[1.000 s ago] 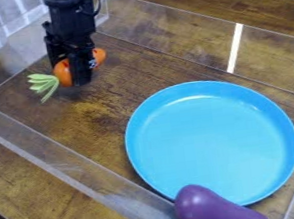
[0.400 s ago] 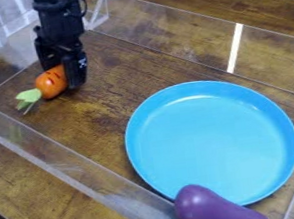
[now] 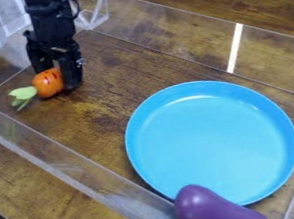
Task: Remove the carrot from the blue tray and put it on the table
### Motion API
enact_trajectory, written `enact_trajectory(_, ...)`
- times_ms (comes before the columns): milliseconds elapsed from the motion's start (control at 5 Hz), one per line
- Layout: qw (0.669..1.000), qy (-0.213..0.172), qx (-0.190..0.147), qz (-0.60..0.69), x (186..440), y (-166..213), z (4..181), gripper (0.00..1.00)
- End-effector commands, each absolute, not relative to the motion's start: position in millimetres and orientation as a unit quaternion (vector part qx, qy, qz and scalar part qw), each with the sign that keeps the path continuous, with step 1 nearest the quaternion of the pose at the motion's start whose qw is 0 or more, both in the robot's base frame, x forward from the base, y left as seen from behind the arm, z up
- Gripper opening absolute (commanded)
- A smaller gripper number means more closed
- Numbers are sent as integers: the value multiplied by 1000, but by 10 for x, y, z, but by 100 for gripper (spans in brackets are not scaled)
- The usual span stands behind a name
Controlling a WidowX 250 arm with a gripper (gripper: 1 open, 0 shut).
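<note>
Nearest camera: purple eggplant (image 3: pixel 219 207), over beyond the tray's near edge, well apart from the claw, not part of this. Blue tray (image 3: pixel 211 139) next, off to image right and camera side of the claw, nothing on it. Bare table (image 3: pixel 115 105) between tray and claw, open room there. Clear wall (image 3: pixel 64 158) runs along image left, close by the leaves. Carrot (image 3: pixel 51 83) on the table, off the tray, right under the claw, slightly to its camera side; long axis slants, leaves (image 3: pixel 24 97) pointing image left and toward camera. Claw (image 3: pixel 58 72) open, fingers apart about the carrot's orange body, contact can't tell. Looks placed, likely just a retreat left. Best lift straight up, fingers wide; sideways could drag the carrot or push leaves into wall.
</note>
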State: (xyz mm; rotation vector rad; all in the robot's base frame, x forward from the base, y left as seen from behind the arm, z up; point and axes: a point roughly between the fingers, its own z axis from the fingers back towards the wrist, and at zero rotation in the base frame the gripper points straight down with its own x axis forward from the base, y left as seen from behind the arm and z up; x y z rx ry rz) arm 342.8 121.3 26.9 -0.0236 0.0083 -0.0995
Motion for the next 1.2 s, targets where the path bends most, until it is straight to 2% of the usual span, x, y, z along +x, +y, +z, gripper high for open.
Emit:
enact_trajectory(0,999,-31,-2,-25,3508,1336,479,100)
enact_trajectory(200,999,-32,-4,-13,3556,1354,446,100)
enact_trajectory(600,998,-30,-11,-47,3544,1454,490,100)
enact_trajectory(800,998,-29,-12,-46,3590,1406,538,0)
enact_trajectory(1000,999,-24,-17,-45,3644,1323,609,0)
